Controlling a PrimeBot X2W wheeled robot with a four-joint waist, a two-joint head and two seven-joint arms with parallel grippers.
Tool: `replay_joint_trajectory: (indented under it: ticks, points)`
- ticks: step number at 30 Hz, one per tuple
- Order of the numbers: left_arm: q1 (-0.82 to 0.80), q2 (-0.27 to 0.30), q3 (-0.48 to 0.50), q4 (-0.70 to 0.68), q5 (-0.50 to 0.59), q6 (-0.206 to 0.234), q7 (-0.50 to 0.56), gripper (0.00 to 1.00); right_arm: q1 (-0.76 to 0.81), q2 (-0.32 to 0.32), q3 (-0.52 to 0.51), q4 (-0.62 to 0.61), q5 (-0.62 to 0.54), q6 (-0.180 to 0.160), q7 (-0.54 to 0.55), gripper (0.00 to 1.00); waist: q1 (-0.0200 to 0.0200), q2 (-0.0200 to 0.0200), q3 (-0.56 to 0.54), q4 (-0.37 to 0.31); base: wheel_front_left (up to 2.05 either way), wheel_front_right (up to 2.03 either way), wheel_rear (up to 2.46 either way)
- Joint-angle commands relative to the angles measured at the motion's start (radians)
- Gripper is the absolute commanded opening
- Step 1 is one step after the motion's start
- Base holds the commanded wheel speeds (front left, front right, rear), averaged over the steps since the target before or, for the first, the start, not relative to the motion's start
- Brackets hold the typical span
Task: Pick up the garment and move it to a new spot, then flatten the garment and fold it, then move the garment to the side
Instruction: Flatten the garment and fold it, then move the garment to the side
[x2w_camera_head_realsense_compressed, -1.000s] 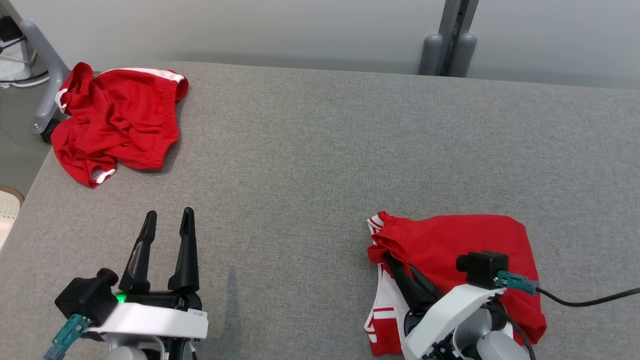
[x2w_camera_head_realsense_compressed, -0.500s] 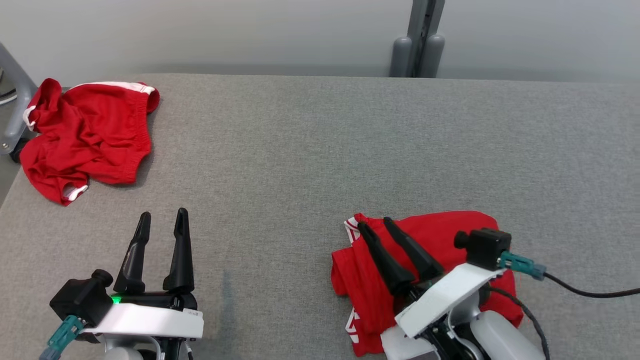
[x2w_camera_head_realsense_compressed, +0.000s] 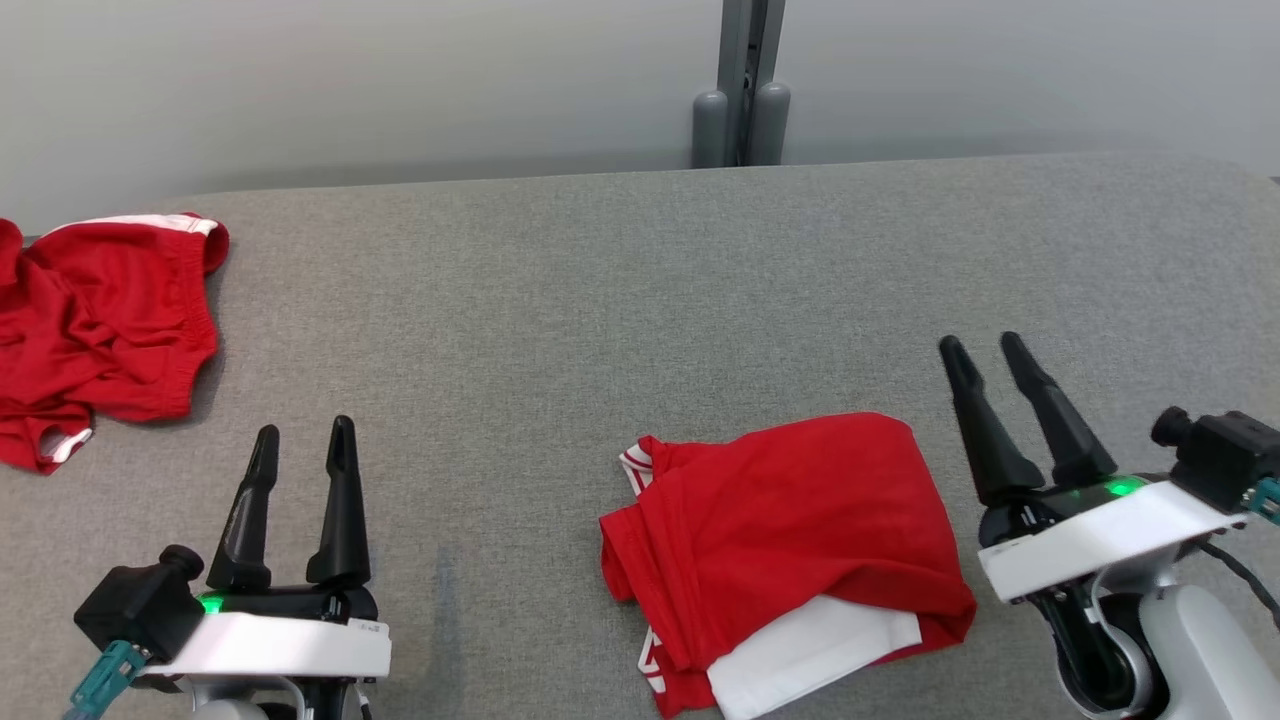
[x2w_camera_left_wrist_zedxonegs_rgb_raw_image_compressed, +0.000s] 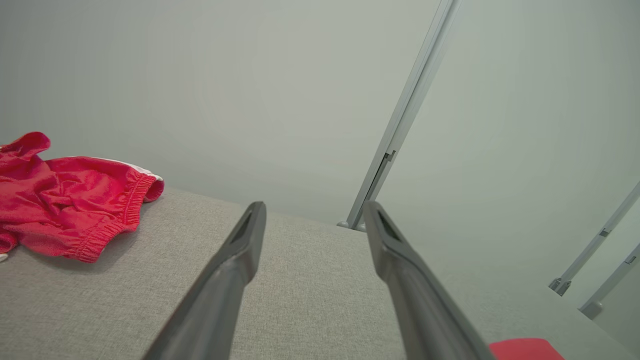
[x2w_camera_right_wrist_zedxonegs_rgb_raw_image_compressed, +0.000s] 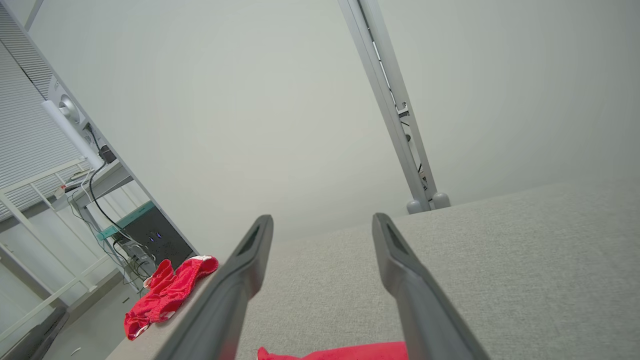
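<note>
A folded red garment with white trim and a white layer at its near edge lies on the grey table, right of centre. Its edge also peeks in at the bottom as a red garment strip and a red garment corner. My right gripper stands open just right of the garment, apart from it, nothing between its fingers; its own view shows the same gripper open over bare table. My left gripper is open at the lower left, also seen as the left gripper with empty jaws.
A second, crumpled red garment lies at the table's far left edge, seen too as a red heap and a red heap. A grey post stands behind the table against the wall. A shelf with cables is off the left end.
The right gripper opened, let go of the folded garment and drew back to its right. The head view has panned right. The left arm kept its pose.
</note>
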Motion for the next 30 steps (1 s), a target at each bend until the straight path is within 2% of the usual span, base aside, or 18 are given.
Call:
replay_joint_trajectory:
  ticks: [1, 7, 12, 21, 30]
  points:
    - [-0.002, 0.004, 0.009, -0.008, -0.002, 0.002, 0.000, 1.00, 0.018, -0.006, -0.026, -0.006, -0.020, 0.000, -0.005, 1.00, 0.0000, 0.0000, 0.000, -0.009, 0.00, 0.00, 0.00]
    - [0.002, 0.004, 0.041, -0.038, -0.001, 0.004, 0.000, 1.00, 0.066, -0.006, -0.158, -0.020, -0.113, 0.000, -0.043, 1.00, 0.0000, 0.0000, 0.002, -0.032, 0.00, 0.00, 0.00]
    - [0.020, 0.004, 0.065, -0.067, 0.003, 0.012, 0.000, 1.00, 0.092, -0.009, -0.215, 0.006, -0.209, 0.000, -0.089, 1.00, 0.0000, 0.0000, 0.000, -0.046, 0.00, 0.00, 0.00]
    - [0.034, 0.003, 0.066, -0.099, 0.007, 0.022, 0.000, 1.00, 0.112, 0.026, -0.228, 0.053, -0.229, 0.000, -0.120, 1.00, 0.0000, 0.0000, -0.003, -0.046, 0.00, 0.00, 0.00]
    - [0.046, 0.003, 0.055, -0.117, 0.020, 0.039, 0.000, 1.00, 0.097, 0.016, -0.223, 0.085, -0.265, 0.000, -0.118, 1.00, 0.0000, 0.0000, -0.004, -0.037, 0.00, 0.00, 0.00]
